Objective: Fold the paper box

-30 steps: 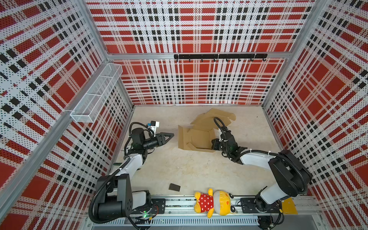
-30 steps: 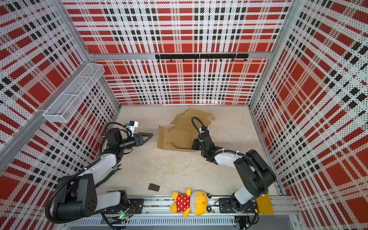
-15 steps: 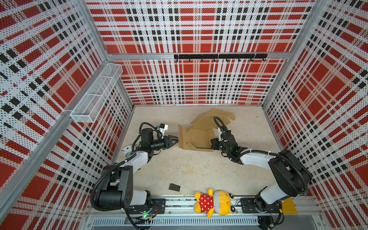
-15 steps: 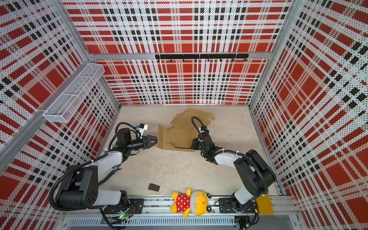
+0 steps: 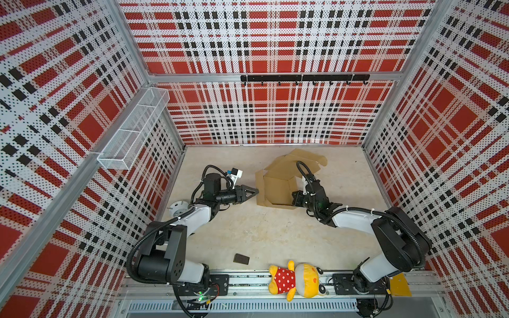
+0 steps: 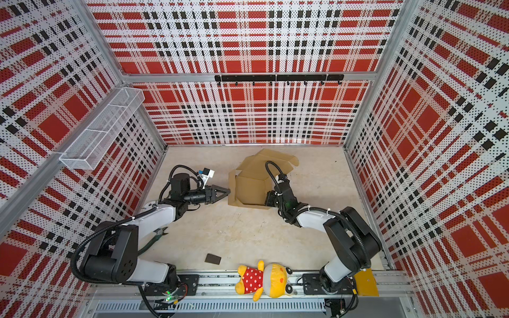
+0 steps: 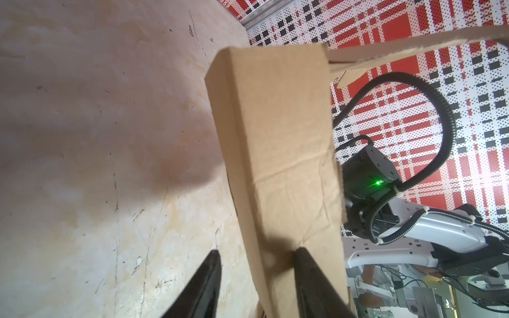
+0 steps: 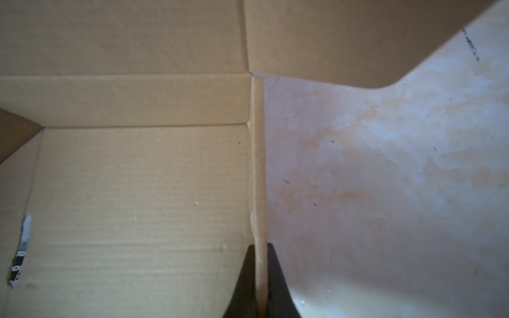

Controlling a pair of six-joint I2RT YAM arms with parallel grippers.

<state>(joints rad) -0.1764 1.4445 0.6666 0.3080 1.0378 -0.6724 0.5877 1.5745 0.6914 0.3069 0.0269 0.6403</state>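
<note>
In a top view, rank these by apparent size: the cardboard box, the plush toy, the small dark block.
Largest to smallest:
1. paper box
2. plush toy
3. dark block
The gaps are clear; no ties.

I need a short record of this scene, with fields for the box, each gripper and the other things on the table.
paper box: brown cardboard, partly folded, some walls raised, far flaps open, on the table
left gripper: jaws open, tips at the box wall on its own side
right gripper: jaws shut on the opposite box wall
plush toy: lying at the near edge, by the rail
dark block: flat on the table, apart from the box
</note>
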